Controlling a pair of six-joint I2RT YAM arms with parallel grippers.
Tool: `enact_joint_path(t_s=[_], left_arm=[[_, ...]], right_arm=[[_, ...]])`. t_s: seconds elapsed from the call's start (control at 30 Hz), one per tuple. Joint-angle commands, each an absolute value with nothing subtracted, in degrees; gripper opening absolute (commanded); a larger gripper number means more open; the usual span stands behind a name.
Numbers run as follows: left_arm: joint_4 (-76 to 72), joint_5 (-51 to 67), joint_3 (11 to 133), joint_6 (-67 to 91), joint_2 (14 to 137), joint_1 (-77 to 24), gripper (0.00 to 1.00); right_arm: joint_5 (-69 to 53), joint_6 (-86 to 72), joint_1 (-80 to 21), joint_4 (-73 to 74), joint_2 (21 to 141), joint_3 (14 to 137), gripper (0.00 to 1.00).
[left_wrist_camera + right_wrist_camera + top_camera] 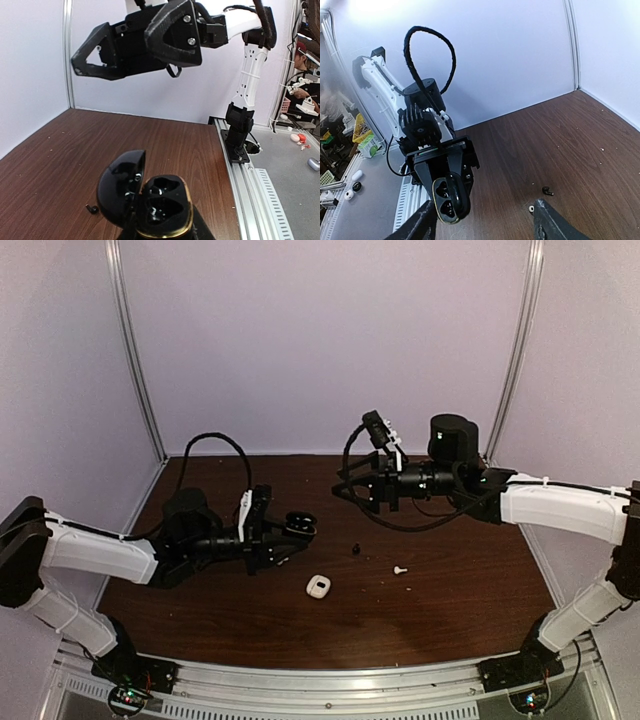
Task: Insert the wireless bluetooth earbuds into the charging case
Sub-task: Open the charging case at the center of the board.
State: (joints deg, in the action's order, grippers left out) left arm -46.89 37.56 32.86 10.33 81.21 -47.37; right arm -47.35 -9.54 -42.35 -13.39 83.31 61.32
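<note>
On the dark wood counter (pixel 450 615), shut in by pale walls (pixel 300 340) at the back and sides and edged by a metal rail (pixel 330 678) at the near side, most of the surface lies bare. The left tool (pixel 270 533) is closed around the base of a black charging case (pixel 162 210) and holds it above the counter's left half. The case's lid is hinged open and two wells show inside, but I cannot tell whether anything sits in them. The right tool (pixel 484 215) hangs in the air opposite, near the case but apart from it, fingers spread wide and holding nothing. A white case (pixel 319 586) lies on the counter near the middle front, with open wood all round. A black earbud (pixel 356 548) and a white earbud (pixel 400 568) lie loose on the counter between the two tools, apart from each other and from both cases.
</note>
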Motion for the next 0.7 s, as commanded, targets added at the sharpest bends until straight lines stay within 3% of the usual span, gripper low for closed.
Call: enact_joint_path(t_s=[0.0,0.27,0.67], left_arm=[[-53.94,35.81,30.35,13.05,78.06,-45.53,0.0],[-58.47,33.13,27.3,15.16,77.03,-44.12,0.0],[-59.94,31.56,26.15,14.94,76.48,-44.03,0.0]], right_arm=[[-44.85,-11.31,-39.45,-11.6,81.41,59.63,0.66],[-29.07,-8.78,-36.96,0.66,89.07,59.53,0.62],[-20.28,-6.62,-38.33,2.83,100.73,61.03,0.57]])
